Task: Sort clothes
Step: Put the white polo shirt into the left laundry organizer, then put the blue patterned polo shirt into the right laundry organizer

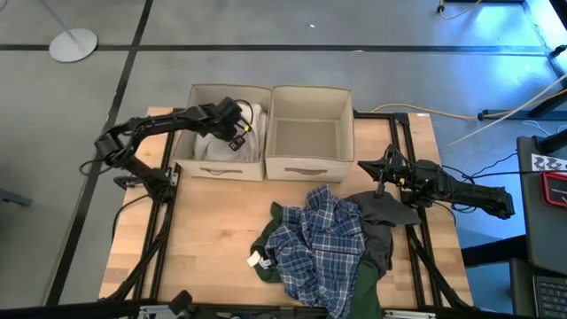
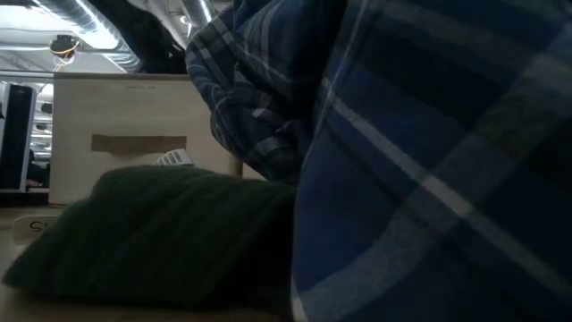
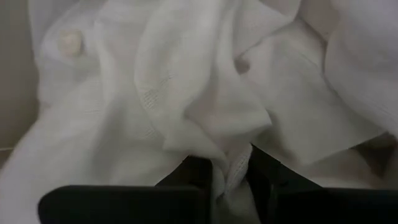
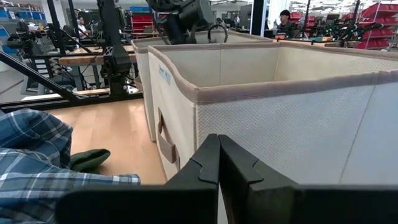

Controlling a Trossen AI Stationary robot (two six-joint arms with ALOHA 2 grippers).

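Left tool (image 3: 231,177) pinching white garment (image 3: 186,93)

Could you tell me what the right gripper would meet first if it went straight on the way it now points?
Most likely the near wall of the right beige box: the right gripper, fingers closed, points at it, nothing showing between, though depth is unclear.

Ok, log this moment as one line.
left gripper: shut on white garment, in left box | right gripper: shut, empty, beside right box | plaid, green, grey: on table
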